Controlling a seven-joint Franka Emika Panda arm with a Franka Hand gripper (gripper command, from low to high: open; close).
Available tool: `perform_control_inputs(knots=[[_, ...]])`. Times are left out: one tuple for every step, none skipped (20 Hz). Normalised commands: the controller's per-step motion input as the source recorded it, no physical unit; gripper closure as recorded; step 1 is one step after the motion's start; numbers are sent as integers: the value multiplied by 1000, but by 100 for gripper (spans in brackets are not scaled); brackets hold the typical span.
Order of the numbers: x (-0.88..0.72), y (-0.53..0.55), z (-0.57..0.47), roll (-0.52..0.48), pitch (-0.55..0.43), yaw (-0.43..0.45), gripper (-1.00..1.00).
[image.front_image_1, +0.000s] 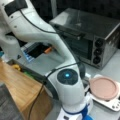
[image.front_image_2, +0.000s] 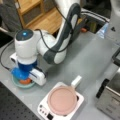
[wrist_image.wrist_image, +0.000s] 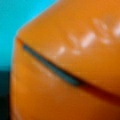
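An orange, glossy object (wrist_image.wrist_image: 70, 60) fills the wrist view at very close range, with teal (wrist_image.wrist_image: 22, 15) behind it at the upper left. In a front view this orange object (image.front_image_2: 25, 81) lies in a teal bowl (image.front_image_2: 18, 83) at the table's left. My gripper (image.front_image_2: 24, 78) points straight down into the bowl, right over the orange object. Its fingers are hidden behind the blue and white hand (image.front_image_2: 27, 70). In a front view only the wrist (image.front_image_1: 67, 87) shows, at the bottom; the bowl is hidden there.
A pink round pan (image.front_image_2: 62, 100) (image.front_image_1: 103, 88) sits on a white hotplate (image.front_image_2: 43, 108) (image.front_image_1: 112, 105) near the gripper. A steel toaster oven (image.front_image_1: 87, 37) (image.front_image_2: 110, 100) stands beyond it. A wooden shelf unit (image.front_image_1: 17, 85) (image.front_image_2: 37, 12) stands on the other side of the arm.
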Motion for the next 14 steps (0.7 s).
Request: perform_control_inputs(knots=[[36, 186, 292, 98, 183, -132, 100], [47, 181, 294, 92, 167, -131, 100], [50, 187, 300, 90, 160, -122, 100], [56, 184, 269, 84, 151, -117, 100], [57, 188, 260, 77, 141, -112, 100], [57, 208, 259, 70, 133, -113, 100], [56, 232, 247, 62, 128, -117, 100], [58, 270, 246, 58, 123, -126, 100], [65, 301, 231, 54, 116, -138, 100], [73, 340, 219, 46, 111, -151, 100], [77, 382, 208, 40, 107, -164, 100], [83, 422, 197, 33, 105, -175, 100], [80, 418, 168, 23, 107, -186, 100], [71, 443, 159, 15, 113, -206, 100]])
